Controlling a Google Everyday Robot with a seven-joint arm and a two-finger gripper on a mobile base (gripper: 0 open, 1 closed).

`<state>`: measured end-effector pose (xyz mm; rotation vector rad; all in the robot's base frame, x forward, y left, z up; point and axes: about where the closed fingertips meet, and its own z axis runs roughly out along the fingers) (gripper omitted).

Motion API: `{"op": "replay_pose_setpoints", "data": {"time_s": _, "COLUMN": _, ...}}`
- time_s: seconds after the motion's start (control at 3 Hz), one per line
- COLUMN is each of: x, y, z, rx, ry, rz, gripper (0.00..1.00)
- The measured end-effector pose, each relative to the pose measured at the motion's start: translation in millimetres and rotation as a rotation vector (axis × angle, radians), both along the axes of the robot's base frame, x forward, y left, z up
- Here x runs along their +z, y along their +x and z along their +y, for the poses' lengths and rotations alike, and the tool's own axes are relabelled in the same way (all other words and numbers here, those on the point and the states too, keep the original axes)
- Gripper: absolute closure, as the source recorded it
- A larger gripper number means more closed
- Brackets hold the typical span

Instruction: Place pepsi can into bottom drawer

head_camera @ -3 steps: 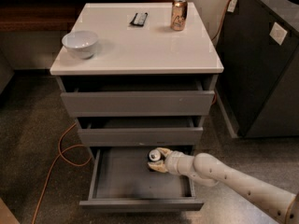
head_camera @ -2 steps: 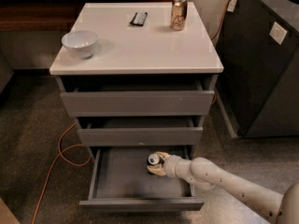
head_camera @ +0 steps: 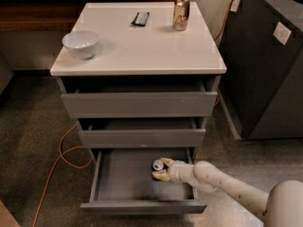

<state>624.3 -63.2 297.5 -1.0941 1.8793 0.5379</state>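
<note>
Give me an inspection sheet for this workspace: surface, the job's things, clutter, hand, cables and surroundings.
Surface: white cabinet top, glossy, carrying three items.
Job's things: pepsi can is being lowered by the hand into the bottom drawer, which is pulled open; mostly its silver top shows.
Clutter: white bowl on the left of the top; gold can at the back right; small dark flat object at the back middle.
Hand: the hand reaches into the bottom drawer from the right, holding the pepsi can.
Cables: orange cable looped on the floor left of the cabinet.
Surroundings: dark grey unit to the right; speckled floor.
</note>
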Motion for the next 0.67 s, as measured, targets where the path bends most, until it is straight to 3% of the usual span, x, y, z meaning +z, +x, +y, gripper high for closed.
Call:
{"op": "replay_pose_setpoints", "data": {"time_s": 0.33, "x": -43.9, "y": 13.8, "z": -9.8, "rx": 0.030, "ry": -0.002, "rz": 0.068, "gripper": 1.00}}
{"op": "replay_pose_setpoints", "data": {"time_s": 0.67, "x": -44.1, "y": 15.1, "z": -10.4, "rx": 0.030, "ry": -0.002, "rz": 0.067, "gripper": 1.00}}
